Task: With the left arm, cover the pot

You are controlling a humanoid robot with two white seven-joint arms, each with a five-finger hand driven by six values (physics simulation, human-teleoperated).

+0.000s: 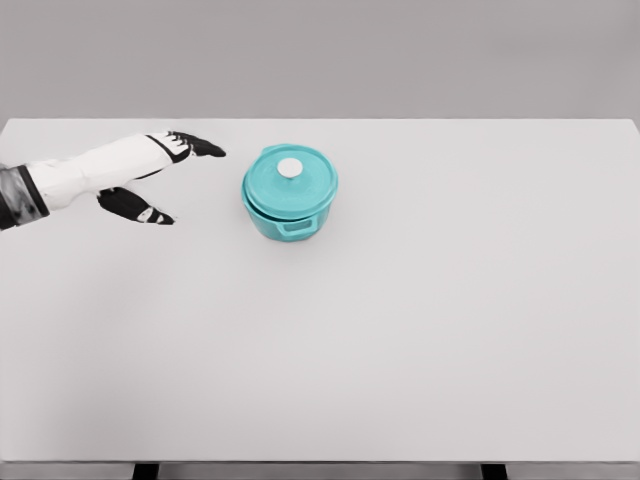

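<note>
**Lid seated on the pot, left hand released beside it**

White table [400, 350] fills almost your whole view, its near edge along the bottom of the frame. Your left arm enters from the left edge, and the left hand [160, 175] sits at upper left with fingers spread and thumb apart, grasping nothing. You'll find the teal pot [285, 215] just left of centre in the upper half, near the fingertips but clear of them. Its teal lid [292, 185] rests on top, white knob [290, 168] in the middle.
</note>
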